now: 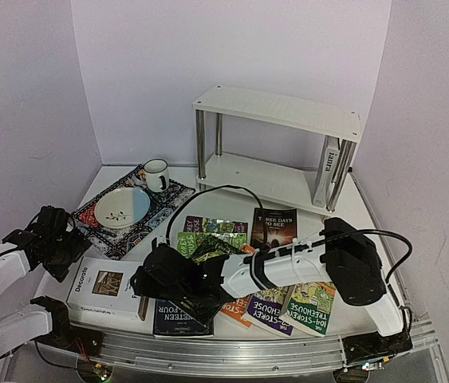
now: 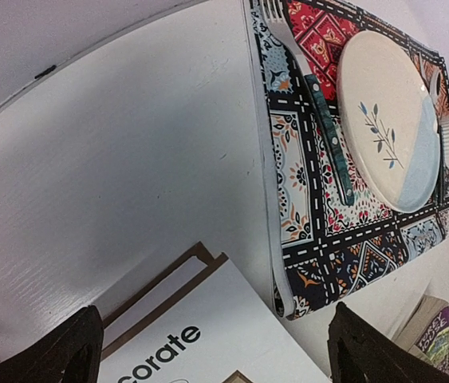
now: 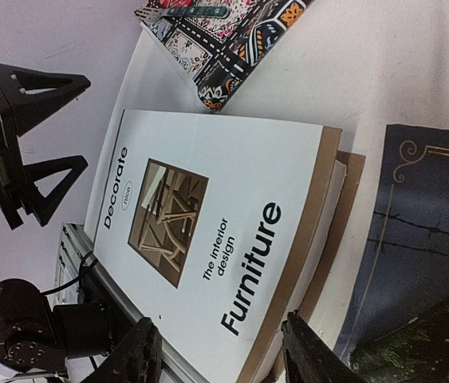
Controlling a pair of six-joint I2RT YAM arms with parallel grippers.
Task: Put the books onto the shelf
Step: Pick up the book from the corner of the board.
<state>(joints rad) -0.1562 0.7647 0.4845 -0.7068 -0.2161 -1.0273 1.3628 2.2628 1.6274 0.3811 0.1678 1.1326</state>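
Note:
Several books lie flat on the table's near half. A big white "Decorate Furniture" book [image 1: 103, 289] [image 3: 208, 231] has brown-edged covers [image 3: 350, 199]. Beside it lie a dark blue book [image 1: 178, 321] [image 3: 419, 239], green ones [image 1: 208, 230], a black one [image 1: 274, 227] and cartoon paperbacks [image 1: 296, 307]. The white shelf [image 1: 276, 108] stands at the back, with one book [image 1: 329, 171] upright on its lower board. My right gripper [image 1: 148, 281] [image 3: 224, 359] is open, its fingers astride the white book's spine corner. My left gripper [image 1: 58, 239] [image 2: 216, 355] is wide open above that book's far corner [image 2: 200, 335].
A dark patterned placemat [image 1: 136, 219] [image 2: 320, 199] lies at the back left with a plate [image 1: 122, 207] [image 2: 387, 120], a fork [image 2: 320, 112] and a white mug [image 1: 156, 174]. The metal rail [image 1: 232, 351] runs along the near table edge.

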